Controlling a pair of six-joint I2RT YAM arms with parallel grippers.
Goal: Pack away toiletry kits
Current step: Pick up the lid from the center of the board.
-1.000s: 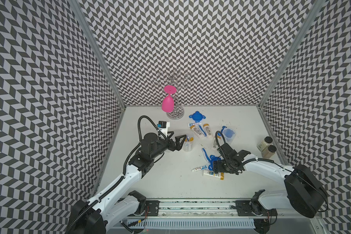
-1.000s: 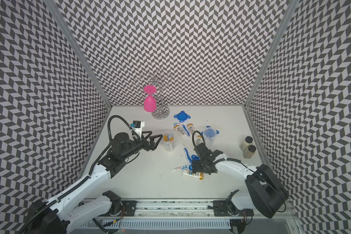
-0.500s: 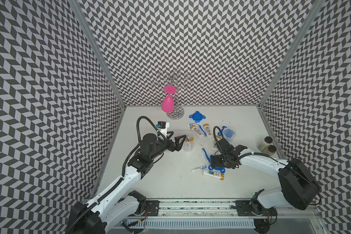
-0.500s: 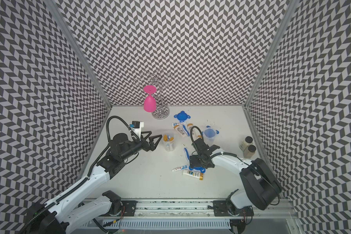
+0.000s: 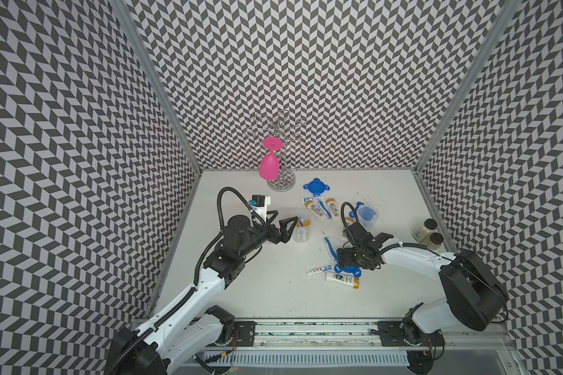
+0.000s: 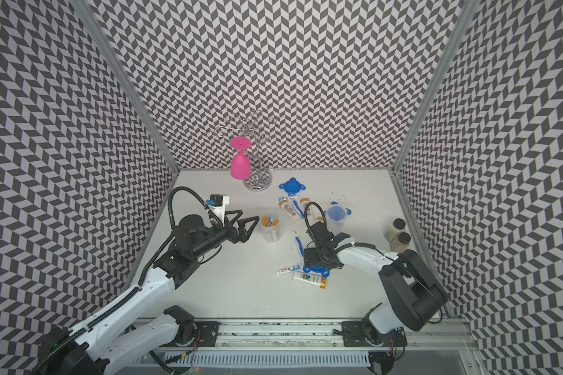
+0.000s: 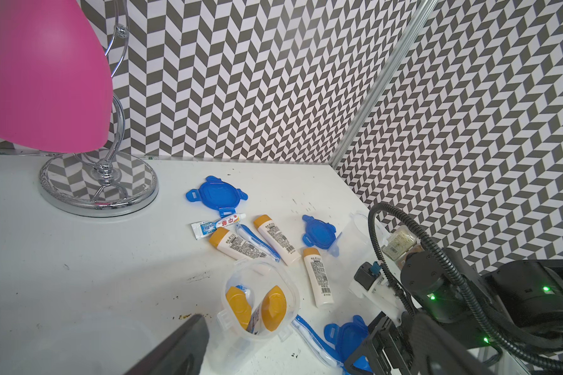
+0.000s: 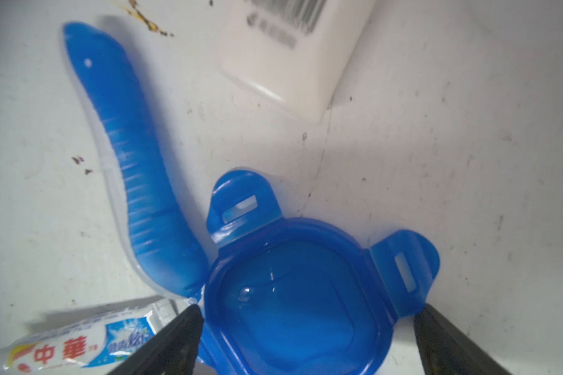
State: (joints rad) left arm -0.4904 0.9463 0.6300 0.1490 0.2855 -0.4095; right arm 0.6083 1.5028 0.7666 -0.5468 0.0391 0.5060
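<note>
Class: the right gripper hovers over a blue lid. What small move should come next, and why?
Probably close the right gripper on the blue lid: its open jaws straddle it, and the filled jar stands uncapped.

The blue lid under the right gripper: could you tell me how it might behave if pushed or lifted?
Lying flat on the table, the blue lid looks thin and glossy, so a push would probably slide it, not roll it. Its clip tabs may flex if pinched. The open right gripper straddles it; the low rim might slip.
</note>
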